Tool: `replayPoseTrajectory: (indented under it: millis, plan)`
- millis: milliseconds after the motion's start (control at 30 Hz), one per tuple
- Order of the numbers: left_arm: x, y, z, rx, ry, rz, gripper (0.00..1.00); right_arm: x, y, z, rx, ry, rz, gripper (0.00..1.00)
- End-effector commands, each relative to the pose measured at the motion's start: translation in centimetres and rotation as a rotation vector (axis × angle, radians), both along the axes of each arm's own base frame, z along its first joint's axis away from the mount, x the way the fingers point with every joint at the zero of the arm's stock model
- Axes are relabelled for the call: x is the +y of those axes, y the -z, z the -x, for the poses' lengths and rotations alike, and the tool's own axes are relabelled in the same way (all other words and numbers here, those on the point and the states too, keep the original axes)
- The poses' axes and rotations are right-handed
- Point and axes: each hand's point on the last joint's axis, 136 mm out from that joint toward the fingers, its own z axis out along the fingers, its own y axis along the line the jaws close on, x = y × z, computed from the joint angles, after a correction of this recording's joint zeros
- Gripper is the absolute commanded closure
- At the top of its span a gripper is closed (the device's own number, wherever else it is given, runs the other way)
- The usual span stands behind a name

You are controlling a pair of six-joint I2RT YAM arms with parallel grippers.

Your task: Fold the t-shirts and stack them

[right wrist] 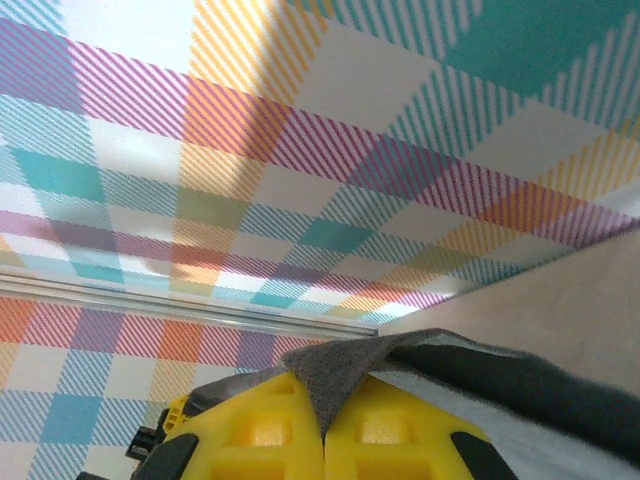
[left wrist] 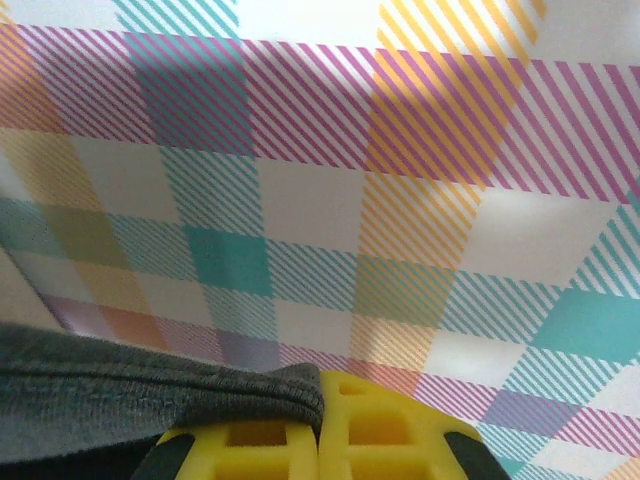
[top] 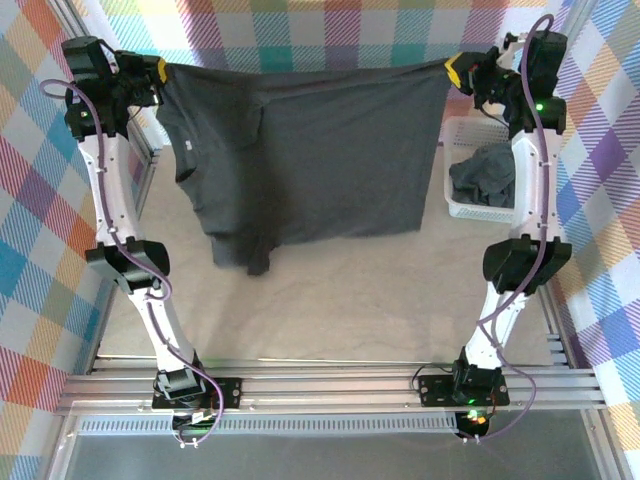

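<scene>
A plain dark grey t-shirt of soft cloth hangs spread out over the far half of the table, its top edge pulled nearly straight between the two grippers. It drapes down like a curtain. A sleeve and a folded-over part are bunched along its left side, and a lower corner trails down at the bottom left. Whether that corner touches the table cannot be told.

The left gripper is clamped on the shirt's top left corner. In the left wrist view the grey hem is pinched against its yellow fingers. The right gripper is closed on the top right corner, and in the right wrist view a point of cloth sticks up from the seam between its yellow fingers.

A second t-shirt, also dark grey, lies crumpled in a white plastic lattice basket on the right side of the table, just beside the right arm. The beige tabletop lies below, and a pastel plaid backdrop stands around it.
</scene>
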Motion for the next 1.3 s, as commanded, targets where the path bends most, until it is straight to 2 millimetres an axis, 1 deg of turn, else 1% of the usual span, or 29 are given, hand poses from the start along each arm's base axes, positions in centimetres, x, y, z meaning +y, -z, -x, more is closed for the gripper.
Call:
replayPoseTrajectory:
  millis: [0,67,100,167,200,233,267,300,333,367,400,433,467,500,533,567,600,633,667,700,767,800,900,1000,1067,1133,1200,1267]
  plan:
    - [-0.4,-8.1,4.2,-0.197,0.011,-0.022,1.0,-0.3,-5.3,3.1,-0.112,0.014,0.017,1.0]
    - [-0.8,-8.6,5.9,-0.185,0.005,-0.057,1.0,-0.7,-5.1,3.7,-0.092,0.047,0.043,1.0]
    - [-0.9,-8.9,7.3,-0.173,0.0,-0.087,1.0,-1.0,-4.8,4.2,-0.082,0.066,0.068,1.0]
    - [-1.4,-8.4,9.7,-0.121,-0.01,-0.153,1.0,-1.5,-3.5,5.0,-0.044,0.1,0.116,1.0]
    - [-2.0,-7.6,11.1,-0.082,-0.009,-0.193,1.0,-1.9,-2.6,5.5,-0.022,0.121,0.139,1.0]
    - [-2.7,-6.1,12.1,-0.029,-0.001,-0.223,1.0,-2.1,-1.7,6.2,-0.006,0.135,0.16,1.0]
    - [-3.4,-4.6,13.3,0.014,0.004,-0.239,1.0,-2.3,-0.2,6.6,0.028,0.145,0.173,1.0]
    - [-4.2,-2.3,14.6,0.072,-0.002,-0.244,1.0,-2.6,1.3,7.3,0.062,0.159,0.188,1.0]
    - [-4.8,0.6,15.8,0.13,-0.007,-0.232,1.0,-2.7,2.9,8.3,0.096,0.168,0.202,1.0]
    - [-5.2,3.4,16.8,0.181,-0.014,-0.216,1.0,-2.9,5.5,8.8,0.158,0.179,0.218,1.0]
    - [-5.3,7.1,18.3,0.261,-0.024,-0.193,1.0,-3.4,7.8,10.0,0.22,0.204,0.239,1.0]
    - [-5.4,10.8,19.8,0.35,-0.033,-0.172,1.0,-3.9,11.0,11.1,0.298,0.23,0.263,1.0]
    - [-5.4,13.8,20.9,0.408,-0.035,-0.175,1.0,-4.4,14.1,11.9,0.363,0.249,0.293,1.0]
    - [-5.4,16.9,22.0,0.47,-0.03,-0.196,1.0,-5.0,17.2,13.2,0.421,0.27,0.323,1.0]
    - [-5.4,20.7,23.2,0.558,-0.014,-0.212,0.91,-5.1,20.8,14.2,0.484,0.269,0.339,1.0]
    - [-5.5,23.5,23.9,0.616,0.008,-0.228,0.82,-5.1,23.9,15.1,0.537,0.258,0.353,1.0]
    - [-5.6,26.6,24.6,0.674,0.042,-0.249,0.76,-4.9,27.0,16.1,0.601,0.236,0.363,0.83]
    - [-5.7,28.9,25.3,0.725,0.069,-0.273,0.67,-4.8,29.5,16.9,0.651,0.217,0.369,0.73]
    - [-5.5,31.0,26.3,0.787,0.091,-0.306,0.59,-4.5,31.7,17.8,0.696,0.193,0.37,0.65]
    - [-5.3,32.7,27.3,0.842,0.11,-0.344,0.54,-4.4,33.4,18.6,0.739,0.181,0.37,0.59]
    - [-5.0,34.4,28.7,0.902,0.139,-0.403,0.51,-4.1,35.0,20.0,0.79,0.16,0.388,0.55]
    - [-5.0,34.9,29.3,0.921,0.15,-0.42,0.51,-4.1,35.2,20.6,0.805,0.157,0.407,0.53]
    - [-5.6,35.5,30.2,0.94,0.184,-0.456,0.5,-3.2,34.8,21.6,0.802,0.129,0.462,0.53]
    - [-5.9,36.1,30.3,0.952,0.193,-0.472,0.51,-1.1,34.3,21.7,0.763,0.067,0.527,0.54]
    - [-6.3,36.6,29.0,0.931,0.196,-0.446,0.53,0.6,34.3,21.1,0.731,0.024,0.55,0.56]
    - [-6.9,36.6,26.2,0.87,0.209,-0.42,0.56,2.3,34.9,19.8,0.707,-0.026,0.531,0.59]
    - [-7.3,37.1,23.5,0.847,0.223,-0.412,0.59,2.8,35.7,18.5,0.718,-0.038,0.522,0.65]
    - [-7.6,38.3,21.8,0.874,0.243,-0.388,0.63,2.9,36.6,17.1,0.724,-0.044,0.533,0.69]
